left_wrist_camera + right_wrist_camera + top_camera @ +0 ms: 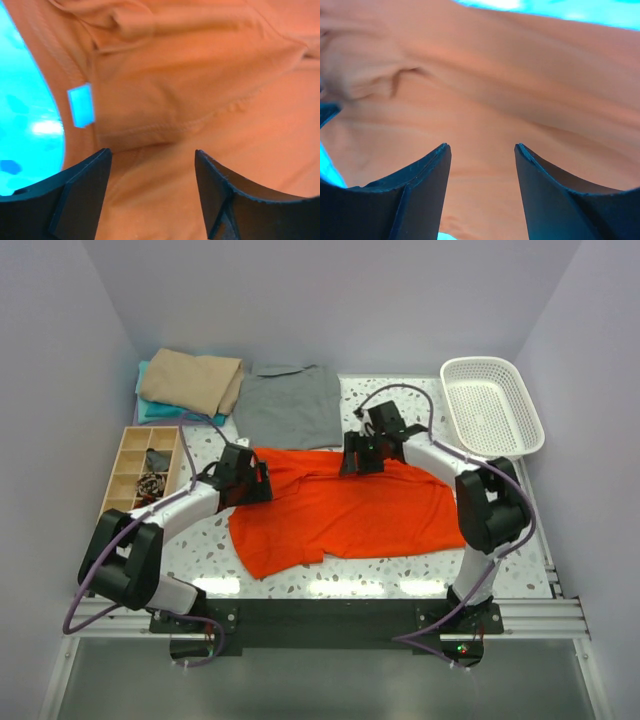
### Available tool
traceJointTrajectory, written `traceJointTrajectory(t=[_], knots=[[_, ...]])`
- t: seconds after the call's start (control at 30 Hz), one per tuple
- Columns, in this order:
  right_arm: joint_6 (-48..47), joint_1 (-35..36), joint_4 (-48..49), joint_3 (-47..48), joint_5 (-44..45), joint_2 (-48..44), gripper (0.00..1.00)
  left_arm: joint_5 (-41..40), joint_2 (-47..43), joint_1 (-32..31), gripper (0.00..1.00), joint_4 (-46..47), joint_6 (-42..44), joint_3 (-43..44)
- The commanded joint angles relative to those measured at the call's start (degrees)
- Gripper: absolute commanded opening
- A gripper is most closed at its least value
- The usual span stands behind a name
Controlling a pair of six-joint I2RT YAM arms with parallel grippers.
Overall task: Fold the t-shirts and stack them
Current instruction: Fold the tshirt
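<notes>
1. Top view: bright, even overhead light; white glare patches along the table's (380, 575) near edge; shadows soft.
2. Left wrist: table tinted cyan with one glare spot; shirt (200, 100) paler, fairly sharp.
3. Right wrist: shirt blurred, washed out.

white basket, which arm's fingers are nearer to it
Right. The right arm's fingers hover over the far edge of the orange shirt, to the left of the white basket. The left arm's fingers sit farther away, at the shirt's left end near the wooden tray.
</notes>
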Motion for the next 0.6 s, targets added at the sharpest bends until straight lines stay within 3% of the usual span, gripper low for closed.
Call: traceJointTrajectory(t=[0.0, 0.33, 0.57], knots=[[6.19, 3.81, 8.36, 0.82, -9.03, 4.46, 0.59, -9.16, -1.79, 0.47, 0.78, 2.54, -2.35, 2.61], [13.49, 8.39, 17.87, 4.24, -17.47, 13.34, 0.58, -3.28, 0.49, 2.67, 0.80, 10.80, -2.61, 1.20], [14.28, 11.11, 17.79, 8.11, -18.79, 15.98, 0.58, -0.29, 1.11, 3.98, 0.74, 13.62, -3.49, -1.87]])
